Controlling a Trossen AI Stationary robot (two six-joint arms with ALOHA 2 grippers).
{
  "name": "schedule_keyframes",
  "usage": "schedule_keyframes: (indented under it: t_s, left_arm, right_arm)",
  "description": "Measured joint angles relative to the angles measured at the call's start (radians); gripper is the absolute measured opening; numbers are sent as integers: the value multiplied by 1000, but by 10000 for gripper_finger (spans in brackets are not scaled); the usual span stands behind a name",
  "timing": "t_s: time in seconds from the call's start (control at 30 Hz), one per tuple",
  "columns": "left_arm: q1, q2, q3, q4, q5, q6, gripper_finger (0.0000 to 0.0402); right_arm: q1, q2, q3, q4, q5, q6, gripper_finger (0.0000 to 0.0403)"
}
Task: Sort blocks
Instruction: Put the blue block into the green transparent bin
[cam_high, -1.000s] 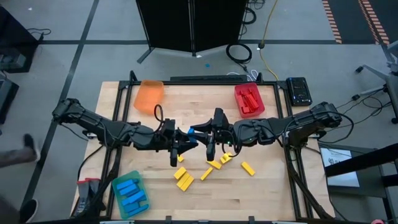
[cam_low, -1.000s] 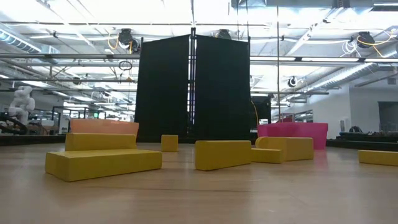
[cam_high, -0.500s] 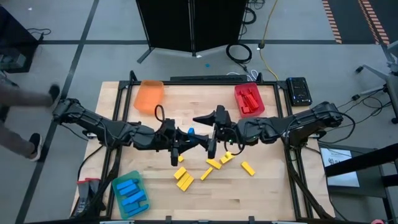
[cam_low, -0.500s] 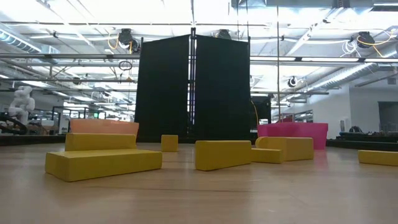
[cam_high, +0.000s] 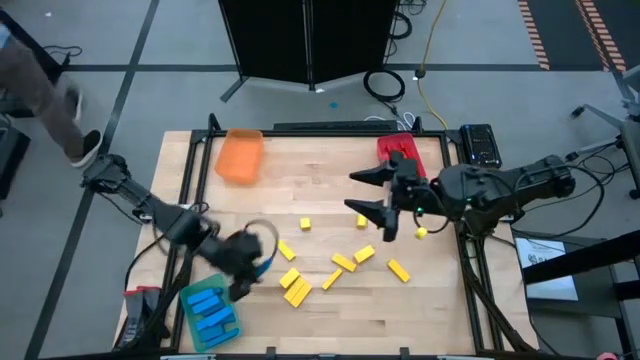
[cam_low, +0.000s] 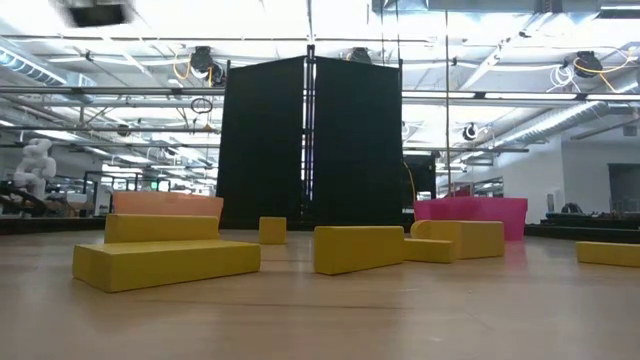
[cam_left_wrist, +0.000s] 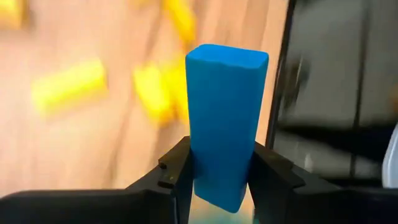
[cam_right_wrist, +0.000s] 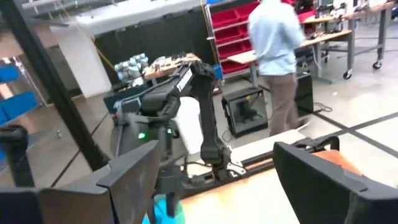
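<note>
A blue block (cam_left_wrist: 225, 118) stands between the fingers of my left gripper (cam_high: 252, 263), which is shut on it above the table's near left, beside the green tray (cam_high: 188, 297). That tray holds several blue blocks (cam_high: 212, 312). My right gripper (cam_high: 363, 192) hangs open and empty over the table's right half, near the red tray (cam_high: 384, 150). Several yellow blocks (cam_high: 295, 288) lie flat on the wood between the arms. In the low view they show as yellow blocks (cam_low: 165, 262) resting on their long faces. My left gripper pinches the blue block by its near end (cam_left_wrist: 217, 186), one finger (cam_left_wrist: 177, 177) on each long side. The block runs along the fingers and sticks out well past their tips. It is lifted clear of the table, slanting down toward the right.
An orange tray (cam_high: 240, 156) sits at the far left of the table. A black device (cam_high: 481, 146) lies at the far right corner. A person's leg (cam_high: 45, 85) passes beyond the table's left, and a person (cam_right_wrist: 277, 56) stands in the room.
My right gripper has opened and let go of the blue block, then drawn back toward the right edge and risen. My left gripper, still shut on the block, has swung from the table's middle toward the near left and tipped downward beside the green tray.
</note>
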Motion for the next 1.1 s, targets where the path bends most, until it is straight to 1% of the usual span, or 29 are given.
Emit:
schedule_keyframes:
  t_s: [0.07,0.2,0.33,0.43,0.5,0.6,0.7,0.9,1.1]
  left_arm:
    - [-89,3,0,-87,6,-85,125]
    - [-263,12,0,-191,-1,-283,125]
    - [-415,24,0,-204,-48,-453,125]
    - [-495,45,1,-200,-112,-558,125]
    - [-538,70,1,-196,-130,-603,125]
    - [-578,118,1,-190,-131,-642,126]
    - [-593,179,1,-181,-113,-671,138]
    - [-593,294,1,-140,65,-645,182]
    - [-591,352,1,-139,152,-631,234]
  right_arm:
    - [14,-10,0,-26,0,5,306]
    - [39,-11,0,-61,-18,7,306]
    - [44,-6,0,-92,-27,34,306]
    - [44,-1,0,-106,-27,49,306]
    - [44,0,0,-111,-23,49,306]
    - [44,0,0,-142,-23,50,306]
    - [44,0,0,-167,-23,53,306]
    - [44,0,0,-181,-23,53,306]
    - [44,0,0,-186,-23,52,306]
